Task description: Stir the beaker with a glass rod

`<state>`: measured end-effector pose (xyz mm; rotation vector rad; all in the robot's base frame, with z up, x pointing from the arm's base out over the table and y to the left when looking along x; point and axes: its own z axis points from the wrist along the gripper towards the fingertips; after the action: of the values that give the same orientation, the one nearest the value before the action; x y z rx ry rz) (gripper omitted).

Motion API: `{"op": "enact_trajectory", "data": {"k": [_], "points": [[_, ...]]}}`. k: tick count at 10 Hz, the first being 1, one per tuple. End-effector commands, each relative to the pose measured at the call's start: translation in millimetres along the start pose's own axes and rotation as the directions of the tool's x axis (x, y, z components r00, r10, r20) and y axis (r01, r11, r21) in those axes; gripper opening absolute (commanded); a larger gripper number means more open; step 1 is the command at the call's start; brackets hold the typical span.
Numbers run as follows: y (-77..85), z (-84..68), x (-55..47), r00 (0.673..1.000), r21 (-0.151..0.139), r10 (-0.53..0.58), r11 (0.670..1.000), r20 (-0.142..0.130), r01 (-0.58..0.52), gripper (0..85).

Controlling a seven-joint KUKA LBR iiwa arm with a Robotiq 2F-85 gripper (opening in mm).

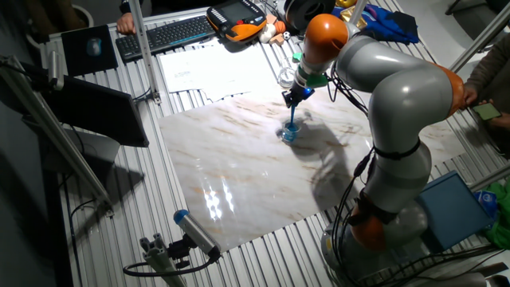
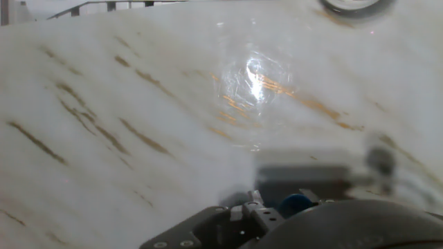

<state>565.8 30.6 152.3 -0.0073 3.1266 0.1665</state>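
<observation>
My gripper [image 1: 292, 99] hangs above the middle of the marble slab [image 1: 239, 183], its fingers pinched on the top of the glass rod [image 1: 292, 116] — a thin light-blue stick that drops almost straight down from them. Its lower end sits inside the beaker [image 1: 288, 133], the tiny blue-tinted cup standing on the slab directly under my hand. In the hand view neither the beaker nor the rod is clearly visible.

The risk, as I judge it, lies in how light that cup looks. If I sweep the rod too wide it presses on the wall and the beaker slides or tips — any contents go onto the slab. The pinch is narrow too; a sideways push at the tip could twist the rod in my fingers. An untinted glass vessel [image 1: 286, 76] stands just behind.
</observation>
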Motion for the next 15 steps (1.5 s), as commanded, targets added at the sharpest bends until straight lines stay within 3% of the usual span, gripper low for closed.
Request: {"op": "enact_trajectory", "data": {"k": [1, 2, 7, 8, 10, 13, 15], "points": [[0.0, 0.0, 0.0, 1.0, -0.006, -0.002, 1.0, -0.001, 0.002, 34.0], [0.0, -0.1, 0.0, 1.0, -0.013, -0.009, 1.0, -0.005, 0.009, 17.0], [-0.2, -2.9, 1.1, 0.999, -0.045, -0.039, 0.998, -0.014, 0.038, 17.0], [-0.1, -3.8, 1.7, 0.999, -0.056, -0.045, 0.997, -0.021, 0.044, 0.0], [-0.3, -8.0, 4.2, 0.997, -0.058, -0.073, 0.996, -0.021, 0.072, 0.0], [0.2, -18.6, 10.2, 0.994, -0.023, -0.102, 0.994, 0.029, 0.103, 0.0], [-0.1, -24.5, 14.3, 0.988, -0.005, -0.132, 0.991, 0.085, 0.133, 0.0]]}}
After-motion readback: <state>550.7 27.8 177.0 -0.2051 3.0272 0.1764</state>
